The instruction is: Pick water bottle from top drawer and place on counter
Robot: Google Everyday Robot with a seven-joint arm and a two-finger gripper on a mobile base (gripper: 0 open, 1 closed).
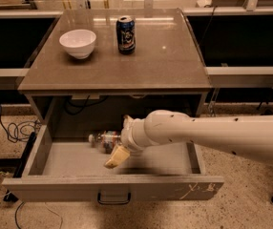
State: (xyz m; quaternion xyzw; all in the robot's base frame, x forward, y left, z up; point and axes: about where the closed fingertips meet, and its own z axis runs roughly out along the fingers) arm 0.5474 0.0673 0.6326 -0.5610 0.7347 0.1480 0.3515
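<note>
The water bottle lies on its side at the back of the open top drawer, its cap end pointing left. My gripper reaches down into the drawer from the right, on the end of the white arm, just right of and in front of the bottle. It partly covers the bottle's right end. I cannot see whether it touches the bottle. The counter is above the drawer.
A white bowl and a dark blue soda can stand at the back left and back middle of the counter. Cables lie on the floor left of the cabinet. A dark handle sits on the drawer front.
</note>
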